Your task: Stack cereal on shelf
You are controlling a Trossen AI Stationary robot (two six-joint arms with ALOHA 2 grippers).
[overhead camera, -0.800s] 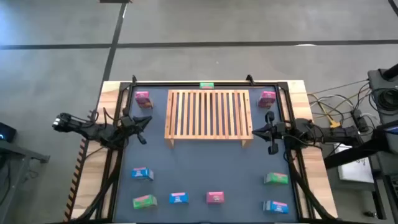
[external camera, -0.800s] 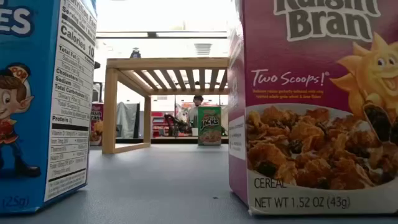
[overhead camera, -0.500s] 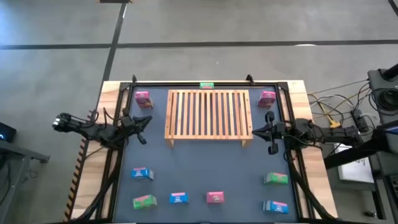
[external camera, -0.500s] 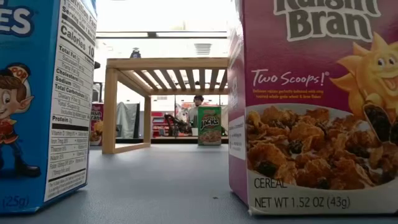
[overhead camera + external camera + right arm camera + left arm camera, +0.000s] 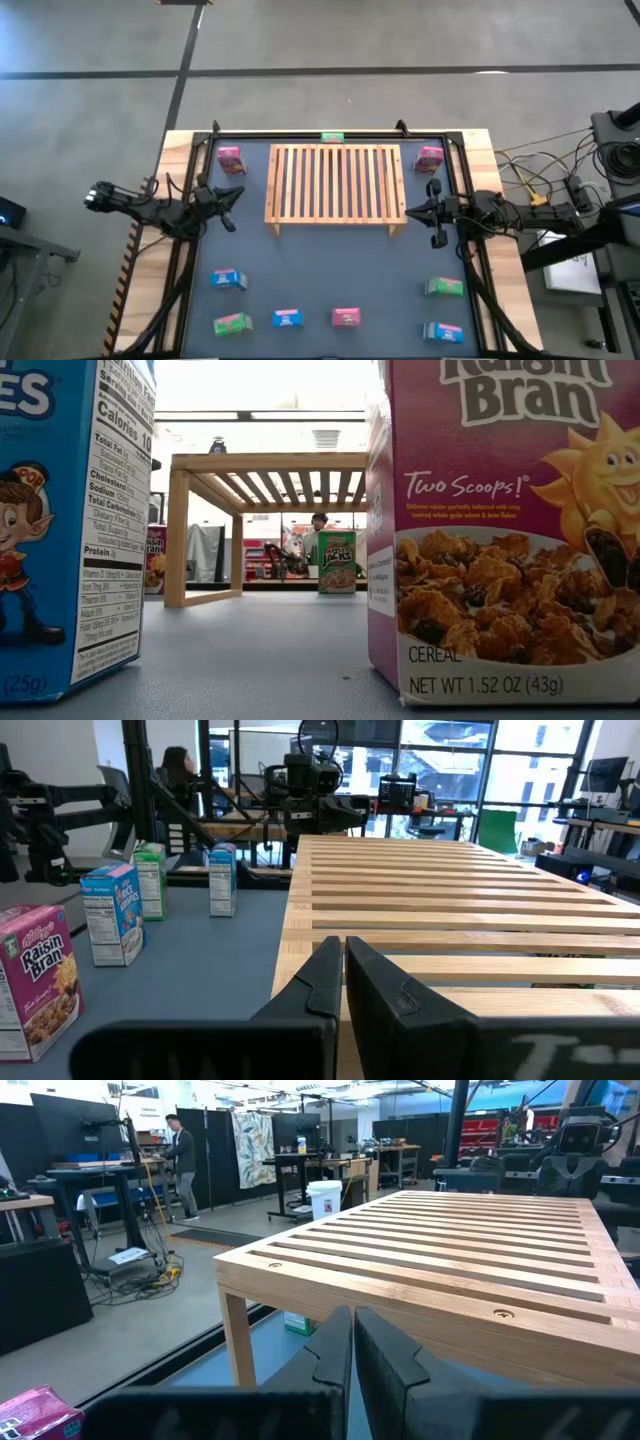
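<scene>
Hiding both claws, low view (boxes fill it)

I see the shelf as pale, unpainted wood with a smooth, satin finish; its slats show fine straight grain, and small round fastener heads sit flush in the near rail. The tabletop looks like a matt dark grey sheet, smooth and faintly reflective at low angle, edged by a light plywood-like border and thin black metal rails. The cereal boxes are printed cardboard with a slight sheen: the pink box and the blue box up close show crisp glossy ink. The left gripper and right gripper fingers look like matt black plastic.
</scene>
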